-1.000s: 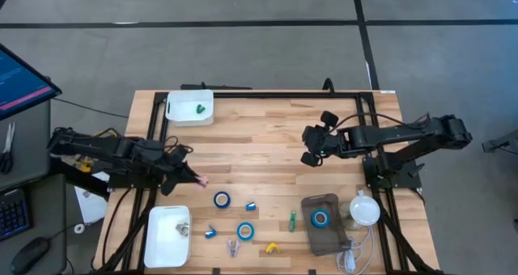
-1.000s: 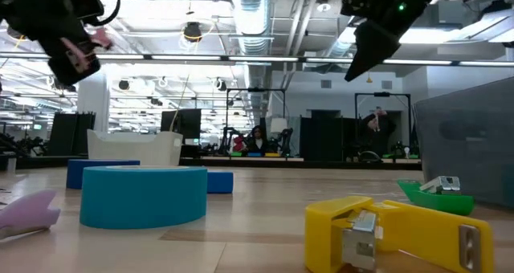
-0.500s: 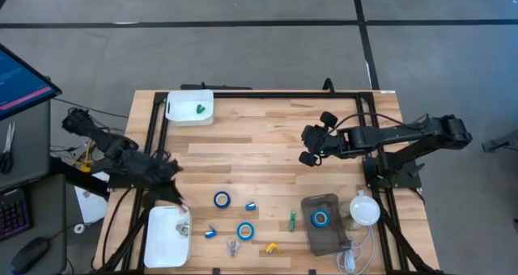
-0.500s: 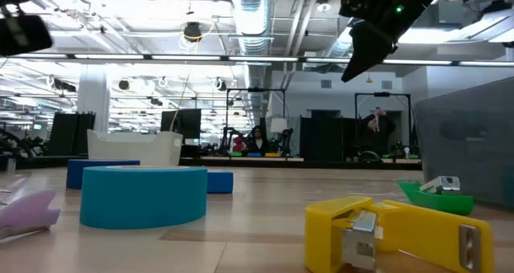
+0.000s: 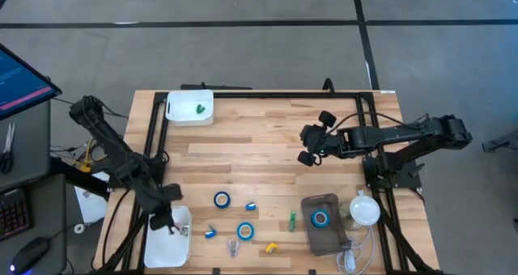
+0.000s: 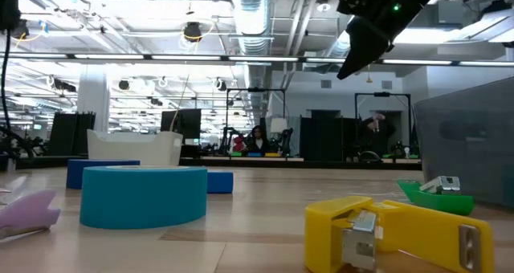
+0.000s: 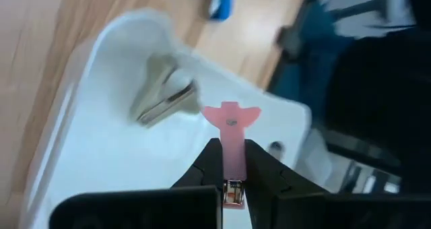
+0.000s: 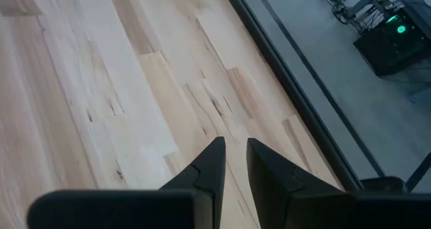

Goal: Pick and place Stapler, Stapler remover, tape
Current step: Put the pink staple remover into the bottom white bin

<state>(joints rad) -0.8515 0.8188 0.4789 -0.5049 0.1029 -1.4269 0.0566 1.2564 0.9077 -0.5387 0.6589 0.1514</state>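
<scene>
Sorting is partway, I'd say. My left gripper (image 7: 232,167) hangs over the white plastic tray at the table's near-left corner (image 5: 155,241), clamped on a small pink plastic staple remover (image 7: 231,131), not yet released. One metal-jawed remover (image 7: 163,98) already lies in that tray. The white tray at the far-left (image 5: 175,113) holds one small green item (image 5: 197,108). One blue tape roll with a white core (image 5: 320,218) sits in the grey translucent bin (image 5: 312,242) near-right.

Still loose on the wooden table (image 5: 259,145): two blue tape rolls (image 5: 222,199) (image 5: 244,230), a yellow piece (image 5: 272,247), a green piece (image 5: 291,220) and small blue pieces (image 5: 210,233).

Right gripper (image 8: 231,163) waits above bare wood at right of centre, fingers close together with a narrow gap, holding nothing.
</scene>
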